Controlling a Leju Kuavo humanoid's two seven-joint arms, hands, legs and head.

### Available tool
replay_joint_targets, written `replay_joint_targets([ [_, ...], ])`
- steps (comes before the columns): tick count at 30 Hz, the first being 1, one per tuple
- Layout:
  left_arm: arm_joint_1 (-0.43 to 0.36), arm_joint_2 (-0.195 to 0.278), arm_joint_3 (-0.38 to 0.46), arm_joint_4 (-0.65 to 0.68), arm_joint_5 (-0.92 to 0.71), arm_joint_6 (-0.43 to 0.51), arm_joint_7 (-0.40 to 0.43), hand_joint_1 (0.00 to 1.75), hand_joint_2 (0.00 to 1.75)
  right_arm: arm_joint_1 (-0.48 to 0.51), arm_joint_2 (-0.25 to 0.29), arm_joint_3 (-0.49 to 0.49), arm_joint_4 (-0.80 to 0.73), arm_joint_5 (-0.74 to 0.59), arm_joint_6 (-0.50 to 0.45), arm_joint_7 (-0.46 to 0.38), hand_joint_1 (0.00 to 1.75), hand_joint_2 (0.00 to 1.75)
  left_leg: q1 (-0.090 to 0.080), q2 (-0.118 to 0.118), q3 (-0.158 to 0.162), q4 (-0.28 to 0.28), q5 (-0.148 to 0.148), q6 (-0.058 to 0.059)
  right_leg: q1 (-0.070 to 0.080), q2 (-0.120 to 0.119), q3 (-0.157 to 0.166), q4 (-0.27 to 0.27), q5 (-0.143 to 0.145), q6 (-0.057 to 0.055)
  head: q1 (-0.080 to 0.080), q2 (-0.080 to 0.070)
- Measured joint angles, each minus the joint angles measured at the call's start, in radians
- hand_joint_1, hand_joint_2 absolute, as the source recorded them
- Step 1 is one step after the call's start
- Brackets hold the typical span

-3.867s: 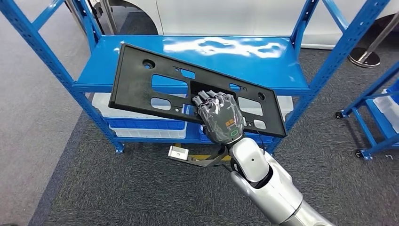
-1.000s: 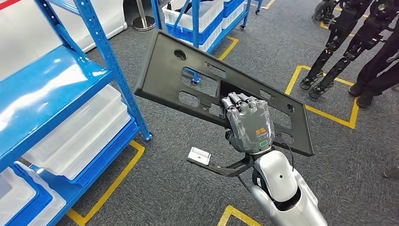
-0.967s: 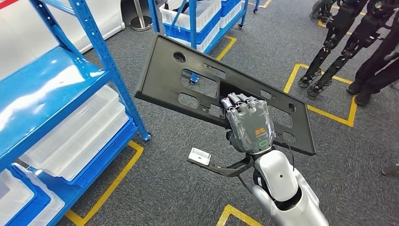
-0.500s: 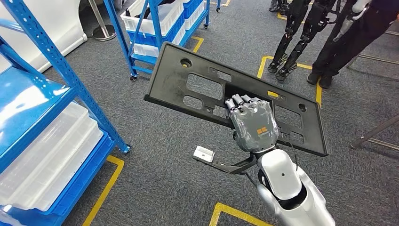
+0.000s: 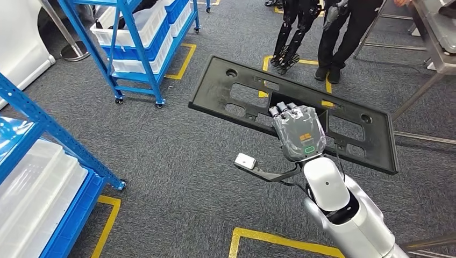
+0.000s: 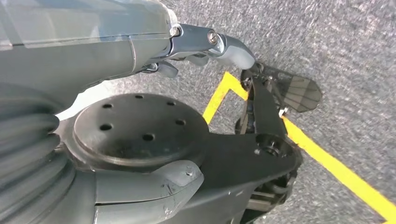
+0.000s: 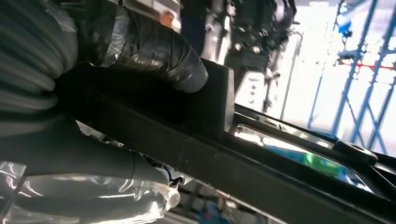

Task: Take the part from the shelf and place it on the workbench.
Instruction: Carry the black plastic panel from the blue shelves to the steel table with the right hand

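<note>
- My blue steel shelf (image 5: pixel 32 121) has slid off to the far left since a second ago — I've turned away.
- My right hand (image 5: pixel 298 131) grasps the flat black plastic panel (image 5: pixel 236 91), fingers (image 5: pixel 287 110) clenched through a cutout.
- Grey metal surface (image 5: pixel 438 43) now appears far right — delivery next; my left hand is open and empty.

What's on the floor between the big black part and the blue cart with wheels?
Just bare grey carpet, plus a yellow floor line near the blue cart; the head view shows it. The right hand holds the black part.

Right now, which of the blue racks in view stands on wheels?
The rack at upper left, loaded with white bins; small casters show under its legs. The nearer rack at lower left stands on a plain foot.
</note>
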Motion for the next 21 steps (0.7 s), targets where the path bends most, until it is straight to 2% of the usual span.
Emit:
replay_joint_targets([
  [2,-0.002,-0.002,0.015,0.0,0.0,0.002,0.0,0.0,1.75,-0.015,0.005,0.003,0.018,0.0,0.009,0.012,1.73,1.75,0.007,-0.038,-0.011,0.036,-0.029,-0.006,-0.002,0.019,0.005,-0.004,0.0,-0.015,0.0,0.0],
  [4,-0.001,-0.002,0.032,0.0,0.0,0.002,-0.001,0.0,1.75,-0.036,0.02,0.013,0.041,0.0,0.02,0.028,1.73,1.75,0.008,-0.089,-0.067,0.152,-0.088,-0.005,0.0,0.04,0.01,-0.007,-0.001,-0.026,0.0,0.0],
  [5,0.0,-0.002,0.038,0.0,0.0,0.003,0.001,0.0,1.75,-0.044,0.03,0.021,0.053,0.0,0.025,0.036,1.73,1.75,0.007,-0.098,-0.106,0.224,-0.114,-0.003,0.004,0.052,0.011,-0.006,-0.002,-0.031,0.0,0.0],
  [6,0.0,-0.003,0.043,0.0,0.0,0.004,0.003,0.0,1.75,-0.048,0.038,0.03,0.065,0.0,0.028,0.043,1.73,1.75,0.006,-0.102,-0.138,0.277,-0.125,0.0,0.008,0.065,0.013,-0.006,-0.003,-0.033,0.0,0.0],
  [7,0.001,-0.004,0.047,0.0,0.0,0.004,0.007,0.0,1.75,-0.049,0.045,0.037,0.074,0.0,0.03,0.049,1.73,1.75,0.004,-0.104,-0.157,0.298,-0.117,0.004,0.013,0.079,0.015,-0.005,-0.004,-0.036,0.0,0.0],
  [8,0.0,-0.005,0.051,0.0,0.0,0.005,0.01,0.0,1.75,-0.05,0.051,0.044,0.083,0.0,0.031,0.054,1.73,1.75,0.002,-0.107,-0.158,0.279,-0.088,0.01,0.016,0.092,0.018,-0.004,-0.006,-0.037,0.0,0.0],
  [9,0.0,-0.005,0.055,0.0,0.0,0.005,0.012,0.0,1.75,-0.051,0.056,0.049,0.09,0.0,0.032,0.059,1.73,1.75,-0.001,-0.117,-0.141,0.222,-0.044,0.018,0.018,0.106,0.021,-0.002,-0.008,-0.038,0.0,0.0],
  [11,0.002,-0.004,0.059,0.001,0.0,0.005,0.014,0.0,1.75,-0.055,0.063,0.056,0.101,0.0,0.032,0.064,1.73,1.75,-0.006,-0.162,-0.093,0.097,0.026,0.033,0.017,0.131,0.023,0.0,-0.01,-0.036,0.0,0.0],
  [12,0.002,-0.004,0.059,0.001,0.0,0.005,0.015,0.0,1.75,-0.057,0.067,0.058,0.105,0.0,0.032,0.065,1.73,1.75,-0.009,-0.18,-0.075,0.054,0.041,0.038,0.015,0.143,0.021,0.0,-0.01,-0.032,0.0,0.0],
  [13,0.001,-0.003,0.059,0.002,0.0,0.005,0.016,0.0,1.75,-0.058,0.069,0.06,0.108,0.0,0.032,0.065,1.73,1.75,-0.01,-0.189,-0.066,0.034,0.041,0.041,0.011,0.154,0.017,-0.001,-0.008,-0.027,0.0,0.0],
  [15,-0.003,-0.003,0.059,0.002,0.0,0.004,0.017,0.0,1.75,-0.058,0.072,0.062,0.113,0.0,0.032,0.063,1.73,1.75,-0.009,-0.171,-0.055,0.013,0.041,0.044,0.008,0.173,0.013,-0.007,-0.002,-0.014,0.0,0.0],
  [16,-0.004,-0.004,0.059,0.002,0.0,0.004,0.017,0.0,1.75,-0.058,0.072,0.063,0.114,0.0,0.032,0.063,1.73,1.75,-0.007,-0.158,-0.048,0.001,0.045,0.046,0.01,0.163,0.011,-0.005,-0.005,-0.009,0.0,0.0],
  [18,-0.002,-0.005,0.059,0.002,0.0,0.0,0.018,0.0,1.75,-0.061,0.072,0.064,0.117,0.0,0.033,0.062,1.73,1.75,-0.004,-0.129,-0.033,-0.022,0.053,0.053,0.015,0.107,-0.012,0.046,-0.038,0.0,0.001,0.0],
  [19,-0.001,-0.004,0.059,0.002,0.0,-0.001,0.019,0.0,1.75,-0.063,0.072,0.065,0.118,0.0,0.034,0.062,1.73,1.75,-0.005,-0.115,-0.029,-0.026,0.054,0.055,0.014,0.072,-0.039,0.099,-0.065,0.004,0.001,0.0],
  [20,0.0,-0.004,0.059,0.002,0.0,-0.003,0.02,0.0,1.75,-0.063,0.072,0.067,0.12,0.0,0.035,0.062,1.73,1.75,-0.006,-0.101,-0.028,-0.027,0.052,0.056,0.011,0.052,-0.072,0.161,-0.092,0.009,0.001,0.0],
  [21,0.0,-0.004,0.059,0.002,0.0,-0.005,0.022,0.0,1.75,-0.062,0.072,0.069,0.122,0.0,0.036,0.062,1.73,1.75,-0.006,-0.087,-0.027,-0.026,0.05,0.057,0.006,0.043,-0.102,0.214,-0.108,0.014,0.001,0.0],
])
